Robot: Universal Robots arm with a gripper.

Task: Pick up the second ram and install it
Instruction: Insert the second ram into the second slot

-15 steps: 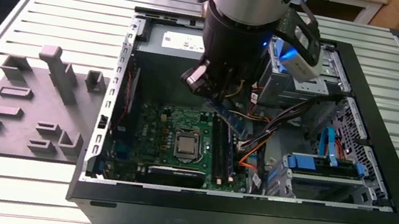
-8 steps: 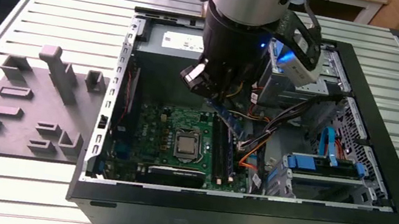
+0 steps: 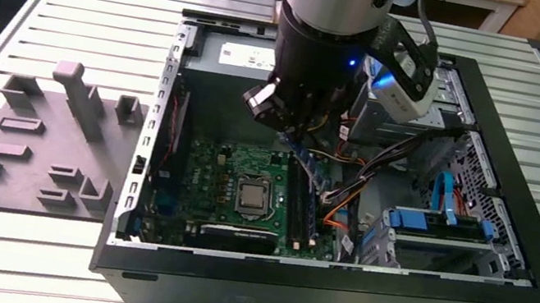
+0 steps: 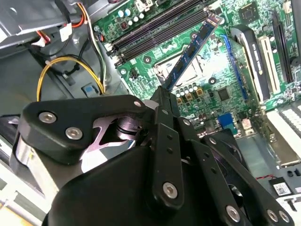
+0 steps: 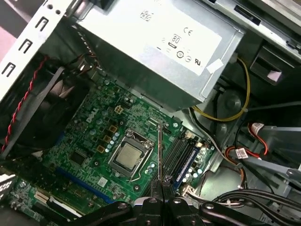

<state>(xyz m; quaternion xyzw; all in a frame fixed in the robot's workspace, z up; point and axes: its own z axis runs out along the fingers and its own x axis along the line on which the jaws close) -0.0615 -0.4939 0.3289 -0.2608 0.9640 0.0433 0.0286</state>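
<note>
The second ram (image 4: pixel 193 49) hangs clamped by one end in the gripper (image 4: pixel 162 94), over the motherboard (image 4: pixel 207 82) near its slots (image 4: pixel 155 33) (not seated). Any misalignment risks jamming it against a slot edge.

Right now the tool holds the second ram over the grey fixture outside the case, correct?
No. The tool holds the second ram over the motherboard inside the computer case, not outside it; the exterior and second wrist views show this.
</note>
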